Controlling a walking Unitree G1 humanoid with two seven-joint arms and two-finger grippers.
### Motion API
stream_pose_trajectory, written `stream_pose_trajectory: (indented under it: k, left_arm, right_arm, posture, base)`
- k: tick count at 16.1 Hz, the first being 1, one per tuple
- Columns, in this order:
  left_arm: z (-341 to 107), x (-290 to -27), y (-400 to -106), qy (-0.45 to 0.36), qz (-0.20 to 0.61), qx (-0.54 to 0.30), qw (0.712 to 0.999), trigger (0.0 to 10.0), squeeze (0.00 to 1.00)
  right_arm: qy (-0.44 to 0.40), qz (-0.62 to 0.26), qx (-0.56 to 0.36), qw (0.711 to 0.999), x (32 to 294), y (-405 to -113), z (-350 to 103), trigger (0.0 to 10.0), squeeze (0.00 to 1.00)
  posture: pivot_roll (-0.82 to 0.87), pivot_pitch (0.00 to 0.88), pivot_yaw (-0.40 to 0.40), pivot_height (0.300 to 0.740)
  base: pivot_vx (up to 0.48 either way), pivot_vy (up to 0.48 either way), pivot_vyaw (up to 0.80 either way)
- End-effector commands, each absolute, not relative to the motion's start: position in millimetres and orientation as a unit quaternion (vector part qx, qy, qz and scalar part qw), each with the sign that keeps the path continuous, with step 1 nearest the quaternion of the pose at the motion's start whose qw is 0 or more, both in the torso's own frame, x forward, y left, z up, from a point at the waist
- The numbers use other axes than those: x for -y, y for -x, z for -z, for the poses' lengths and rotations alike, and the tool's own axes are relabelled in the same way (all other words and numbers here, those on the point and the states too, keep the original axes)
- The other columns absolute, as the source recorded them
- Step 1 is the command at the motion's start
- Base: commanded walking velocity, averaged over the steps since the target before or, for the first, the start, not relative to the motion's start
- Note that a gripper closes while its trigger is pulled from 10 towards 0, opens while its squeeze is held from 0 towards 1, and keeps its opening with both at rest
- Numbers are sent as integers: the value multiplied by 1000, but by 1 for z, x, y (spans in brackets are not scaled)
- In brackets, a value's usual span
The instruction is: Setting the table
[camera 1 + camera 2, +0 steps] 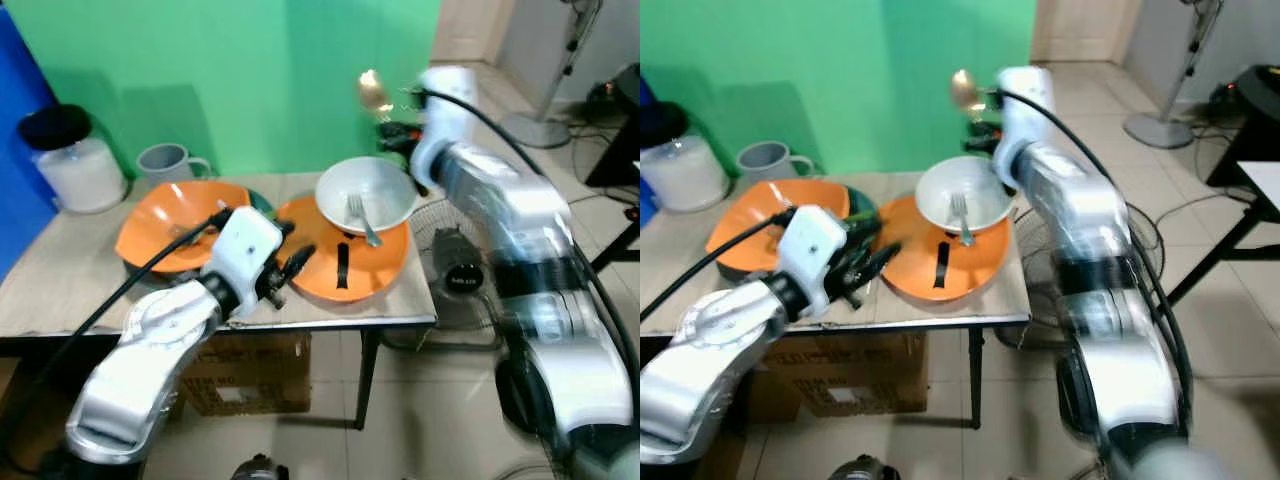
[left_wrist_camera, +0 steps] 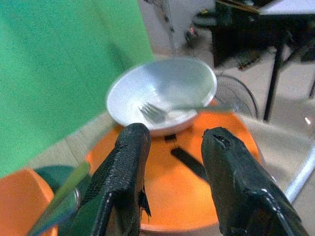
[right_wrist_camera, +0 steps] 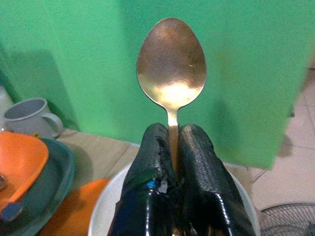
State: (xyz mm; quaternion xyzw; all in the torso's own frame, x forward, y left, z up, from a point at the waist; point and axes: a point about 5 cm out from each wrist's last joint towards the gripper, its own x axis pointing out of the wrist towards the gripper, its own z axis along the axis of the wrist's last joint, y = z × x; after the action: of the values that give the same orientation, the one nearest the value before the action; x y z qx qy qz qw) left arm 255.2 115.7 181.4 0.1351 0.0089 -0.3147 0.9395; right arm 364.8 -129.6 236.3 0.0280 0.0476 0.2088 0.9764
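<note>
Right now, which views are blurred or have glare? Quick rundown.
Head views: right arm and the spoon smeared by motion; table items fairly sharp. Left wrist view: white bowl and fork soft. Right wrist view: sharp, with a bright glare patch on the spoon's bowl.

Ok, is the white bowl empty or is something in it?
Not empty: a fork lies in the white bowl, tines down inside, handle resting over the rim. No food visible.

Head stereo pair: high, angled forward and down onto table [image 1: 60, 290], both eyes sharing white bowl [image 1: 365, 193] at frame centre. Left wrist camera: close, aimed along fingers at same bowl. Right wrist camera: close, facing green wall [image 3: 74, 54], bowl rim at lower edge.
</note>
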Motion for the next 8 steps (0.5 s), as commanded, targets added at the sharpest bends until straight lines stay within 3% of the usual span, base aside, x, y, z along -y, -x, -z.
stream_pose_trajectory:
  k: [1,6,7,8]
  left_arm:
    - [-183,-113,-259,-131,290,5,948,10000,0]
    - [-184,-100,-253,-98,272,26,957,10000,0]
    - [-182,-98,-252,-97,270,27,958,10000,0]
    - [-180,-97,-249,-96,267,28,958,10000,0]
  right_arm:
    - [-55,-211,-18,976,138,-344,-245,0,0]
    - [-61,-152,33,986,148,-272,-218,0,0]
    - [-50,-135,29,989,148,-256,-210,8745,0]
    - [-34,-103,24,994,152,-243,-200,10000,0]
  posture:
    - [28,0,73,740]
    - [7,0,74,740]
    - [9,0,69,740]
    - [17,0,58,740]
  base:
    - [0,0,0]
    - [0,0,0]
    - [0,0,0]
    - [0,0,0]
